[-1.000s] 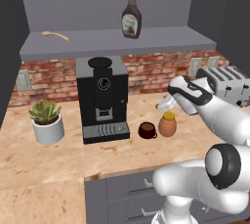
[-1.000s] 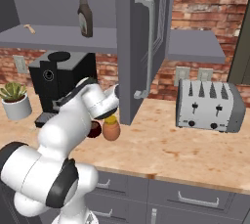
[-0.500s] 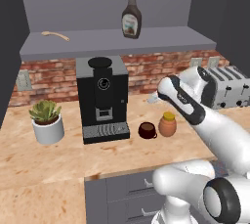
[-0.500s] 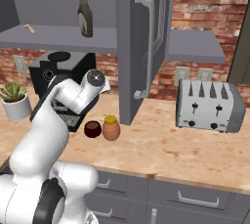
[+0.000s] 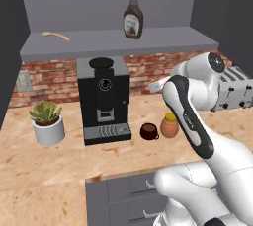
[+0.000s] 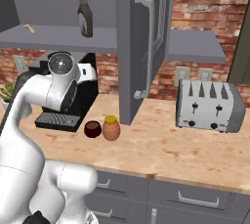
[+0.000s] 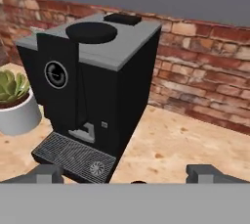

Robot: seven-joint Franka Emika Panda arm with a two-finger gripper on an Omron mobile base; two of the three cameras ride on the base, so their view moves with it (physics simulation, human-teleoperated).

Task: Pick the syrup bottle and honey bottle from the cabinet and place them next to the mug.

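Observation:
The dark brown syrup bottle (image 5: 132, 17) (image 6: 85, 15) stands upright on the grey cabinet shelf (image 5: 99, 42) (image 6: 58, 34). Down on the counter, the squat orange honey bottle (image 5: 169, 125) (image 6: 111, 128) with its yellow lid sits right beside the small dark mug (image 5: 148, 131) (image 6: 92, 129). My gripper (image 7: 126, 174) hangs open and empty above that pair, facing the coffee machine. Both fingertips (image 7: 46, 173) stand wide apart with nothing between them.
A black coffee machine (image 5: 104, 99) (image 6: 63, 100) (image 7: 97, 86) stands left of the mug, with a potted plant (image 5: 48, 124) (image 7: 14, 103) further left. A toaster (image 5: 232, 89) (image 6: 210, 104) sits to the right. The cabinet door (image 6: 141, 47) hangs open. A wooden spoon (image 5: 55, 35) lies on the shelf.
The arm has lifted up and back from the honey bottle, which stays on the counter beside the mug. The elbow has dropped lower. The jaws have stayed open.

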